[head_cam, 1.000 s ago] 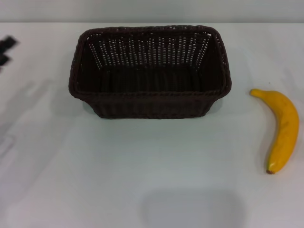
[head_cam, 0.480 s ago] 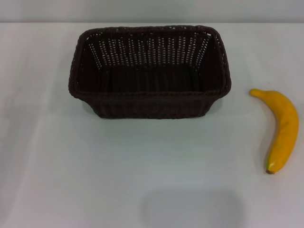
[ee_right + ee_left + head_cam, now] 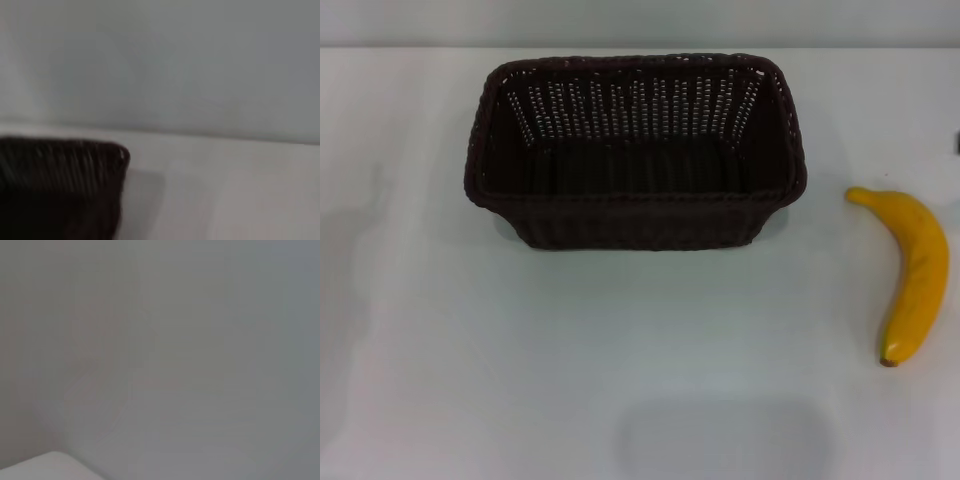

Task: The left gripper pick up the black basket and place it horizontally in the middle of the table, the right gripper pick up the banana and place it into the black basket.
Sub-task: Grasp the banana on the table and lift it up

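Right gripper (image 3: 957, 143) shows only as a tiny dark bit at the right edge of the head view, up above the banana (image 3: 914, 271) and apart from it. I cannot tell if it is open or closed. No part of the left gripper can be seen in any view.

The basket (image 3: 635, 152) sits on the table (image 3: 620, 360), a little back from the middle, with its long side running left to right. It stands the right way up and its open top faces up. Light shows through the slots in its far wall.

The banana lies flat on the table to the right of the basket, well apart from it. Its brown tip points toward the near side, and it curves out to the right.

In the right wrist view, a dark corner of the basket (image 3: 60, 185) shows on the pale table (image 3: 240, 195). The left wrist view shows a grey blur with a pale corner at the lower left.
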Action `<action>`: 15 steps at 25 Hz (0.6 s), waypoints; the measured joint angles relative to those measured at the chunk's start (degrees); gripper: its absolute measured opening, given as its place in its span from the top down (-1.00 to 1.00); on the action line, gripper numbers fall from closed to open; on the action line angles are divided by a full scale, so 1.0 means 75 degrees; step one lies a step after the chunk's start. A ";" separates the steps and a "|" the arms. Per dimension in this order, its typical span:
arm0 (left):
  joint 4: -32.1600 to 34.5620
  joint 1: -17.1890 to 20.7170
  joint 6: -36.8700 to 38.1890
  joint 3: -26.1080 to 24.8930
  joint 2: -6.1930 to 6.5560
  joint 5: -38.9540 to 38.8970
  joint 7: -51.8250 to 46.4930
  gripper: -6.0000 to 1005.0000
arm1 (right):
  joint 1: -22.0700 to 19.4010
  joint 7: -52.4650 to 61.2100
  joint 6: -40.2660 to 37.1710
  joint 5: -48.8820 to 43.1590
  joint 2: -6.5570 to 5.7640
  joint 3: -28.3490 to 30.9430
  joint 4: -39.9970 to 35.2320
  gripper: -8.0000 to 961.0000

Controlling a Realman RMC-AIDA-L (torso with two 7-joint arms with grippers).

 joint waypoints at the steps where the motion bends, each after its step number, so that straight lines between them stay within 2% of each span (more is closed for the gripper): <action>1: -0.0034 -0.0027 0.0003 -0.0007 -0.0011 -0.0007 0.0117 -0.69 | 0.0208 0.0548 -0.0017 -0.0688 0.0005 -0.0429 -0.0271 -0.81; 4: -0.0134 -0.0095 0.0004 -0.0013 -0.0029 -0.0028 0.0367 -0.69 | 0.0745 0.1666 0.0062 -0.2142 0.0018 -0.1403 -0.0573 -0.81; 9: -0.0232 -0.0162 -0.0168 0.0044 -0.0034 0.0015 0.0440 -0.69 | 0.1358 0.2730 0.0209 -0.3865 0.0049 -0.2655 -0.0379 -0.81; 12: -0.0248 -0.0184 -0.0243 0.0057 -0.0043 0.0026 0.0457 -0.69 | 0.1595 0.3178 0.0257 -0.4385 0.0059 -0.3144 -0.0059 -0.81; 15: -0.0311 -0.0234 -0.0291 0.0071 -0.0037 0.0035 0.0408 -0.69 | 0.1676 0.3327 0.0138 -0.4459 0.0070 -0.3230 0.0318 -0.81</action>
